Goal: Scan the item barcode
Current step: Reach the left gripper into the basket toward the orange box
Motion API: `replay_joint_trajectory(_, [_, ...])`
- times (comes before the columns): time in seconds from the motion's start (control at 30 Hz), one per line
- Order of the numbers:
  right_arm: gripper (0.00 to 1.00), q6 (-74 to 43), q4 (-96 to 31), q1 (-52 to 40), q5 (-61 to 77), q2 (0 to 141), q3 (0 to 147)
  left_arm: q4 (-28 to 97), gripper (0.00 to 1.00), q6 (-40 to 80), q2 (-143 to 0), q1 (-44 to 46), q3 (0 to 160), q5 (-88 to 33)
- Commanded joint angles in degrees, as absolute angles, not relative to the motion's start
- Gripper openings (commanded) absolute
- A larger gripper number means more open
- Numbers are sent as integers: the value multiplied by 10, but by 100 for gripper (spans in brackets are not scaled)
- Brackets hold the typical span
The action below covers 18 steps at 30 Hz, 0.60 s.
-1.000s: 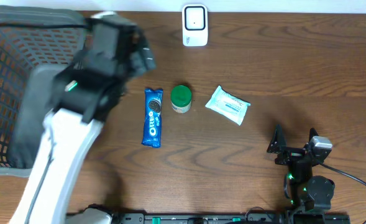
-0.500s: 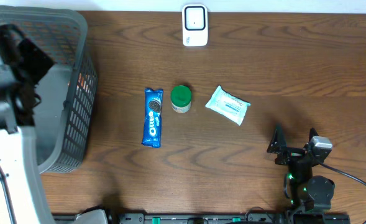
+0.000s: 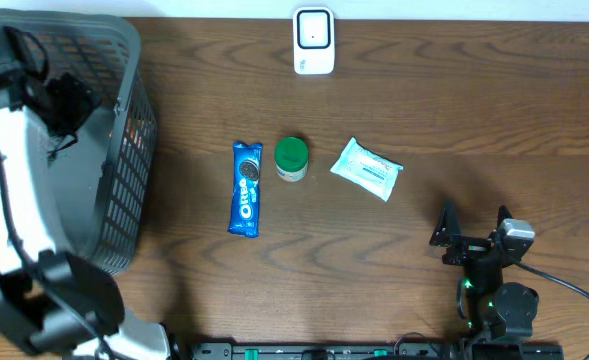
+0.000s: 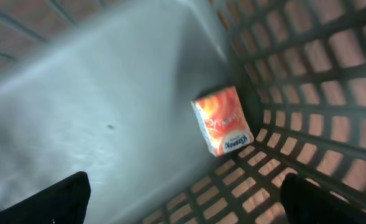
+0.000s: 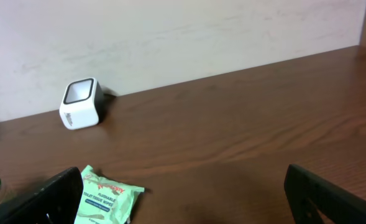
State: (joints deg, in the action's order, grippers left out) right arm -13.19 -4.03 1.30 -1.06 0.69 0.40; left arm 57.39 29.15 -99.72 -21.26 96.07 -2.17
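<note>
Left pincer (released, empty) hangs over 1 pack in the basket; lift straight up, clear of its right wall. Right pincer rests released.

Soft, even light from above covers the dark brown wooden bench, casting only faint shadows. Overhead, the middle is sharp; the white and black left arm at the left edge is unfocused. The left wrist view is dim, its grey plastic lattice basket and orange printed packet smeared. The right wrist view is bright and clear.
</note>
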Motion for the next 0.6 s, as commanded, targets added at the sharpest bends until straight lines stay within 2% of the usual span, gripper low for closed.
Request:
replay_joint_trajectory(0.0, [99, -137, -43, 8, -14, 4, 3, 561, 98, 313, -1050, -211, 959, -95])
replay_joint_trajectory(0.17, [99, -137, -43, 8, -14, 4, 3, 542, 98, 353, -1096, -210, 959, -100])
replay_joint_trajectory(0.57, [99, -137, -43, 8, -14, 4, 3, 504, 98, 352, -1163, -173, 959, -98])
